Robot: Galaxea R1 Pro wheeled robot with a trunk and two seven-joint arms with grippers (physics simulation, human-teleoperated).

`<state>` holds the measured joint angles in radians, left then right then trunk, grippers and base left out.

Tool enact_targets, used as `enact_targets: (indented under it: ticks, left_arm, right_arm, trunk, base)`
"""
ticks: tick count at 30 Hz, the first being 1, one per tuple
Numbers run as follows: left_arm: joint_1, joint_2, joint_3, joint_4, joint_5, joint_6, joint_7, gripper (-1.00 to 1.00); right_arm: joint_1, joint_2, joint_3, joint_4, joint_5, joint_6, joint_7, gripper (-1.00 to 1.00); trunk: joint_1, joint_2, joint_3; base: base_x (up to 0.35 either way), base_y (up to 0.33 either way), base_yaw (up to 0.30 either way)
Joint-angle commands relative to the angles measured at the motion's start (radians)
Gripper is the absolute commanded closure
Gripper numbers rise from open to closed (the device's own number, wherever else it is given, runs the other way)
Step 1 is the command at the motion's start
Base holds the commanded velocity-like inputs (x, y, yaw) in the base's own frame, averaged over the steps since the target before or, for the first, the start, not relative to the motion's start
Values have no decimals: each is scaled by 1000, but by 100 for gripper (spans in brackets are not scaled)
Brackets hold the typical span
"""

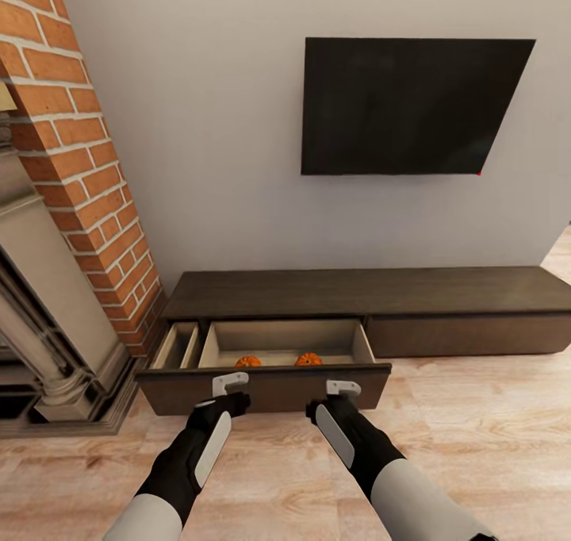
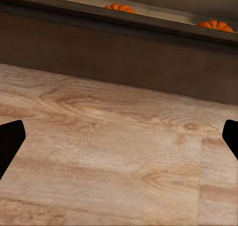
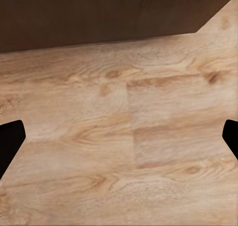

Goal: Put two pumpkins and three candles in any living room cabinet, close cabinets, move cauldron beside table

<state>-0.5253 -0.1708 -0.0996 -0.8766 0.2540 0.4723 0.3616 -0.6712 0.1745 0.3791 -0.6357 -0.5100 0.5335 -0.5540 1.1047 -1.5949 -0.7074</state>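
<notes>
Right, I have two pumpkins in sight: one [image 1: 247, 361] sits to the left and the other [image 1: 308, 358] to the right, apart from each other, both on the pale floor of an open drawer [image 1: 266, 386] in the long dark cabinet [image 1: 373, 291]. They lie close behind the drawer's front panel, which hides their lower halves in the head view. In the left wrist view I see both orange tops, one [image 2: 119, 7] and the other [image 2: 214, 25], peeking over the dark front edge.

My left hand [image 1: 230, 383] is just in front of the drawer panel, left of centre, and my right hand [image 1: 342, 388] is at the same panel, right of centre. In both wrist views the dark fingertips [image 2: 11, 144] [image 3: 10, 141] stand at opposite edges with bare wooden floor [image 1: 476, 414] between them, so both hands are spread wide and hold nothing.

A narrower compartment [image 1: 176, 345] is open just left of the drawer. The cabinet stands against a grey wall under a black television [image 1: 408, 105], with a brick fireplace column [image 1: 83, 176] at its left end.
</notes>
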Motion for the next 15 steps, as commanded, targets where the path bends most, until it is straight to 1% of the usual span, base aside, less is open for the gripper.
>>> enact_targets:
  ticks: [1, 3, 5, 8, 10, 15]
  left_arm:
    - [-1, 1, -3, -1, 10, 0, 9, -100]
    - [-1, 1, -4, 2, 8, -4, 8, -100]
    - [-1, 1, -8, 4, 6, -13, 8, -100]
    - [-1, 1, -16, 31, 4, -72, 10, -100]
    - [-1, 1, -15, 63, 2, -95, 11, -100]
    - [-1, 1, -15, 89, 0, -111, 11, -100]
  right_arm:
    - [-1, 0, 3, -1, -6, -13, -8, -100]
    - [-1, 0, 3, -1, -6, -42, -7, -100]
    - [-1, 0, 3, 2, -5, -56, -6, -100]
    - [-1, 0, 4, 7, -4, -68, -5, -100]
    - [-1, 0, 4, 10, -4, -69, -5, -100]
    - [-1, 0, 5, 13, -4, -84, -4, -100]
  trunk:
    - [4, -8, -4]
    - [12, -22, -10]
    - [19, -36, -17]
    - [31, -57, -26]
    - [38, -71, -32]
    - [58, -106, -48]
  base:
    - [0, 0, 0]
    - [0, 0, 0]
    - [0, 0, 0]
    - [0, 0, 0]
    - [0, 0, 0]
    - [0, 0, 0]
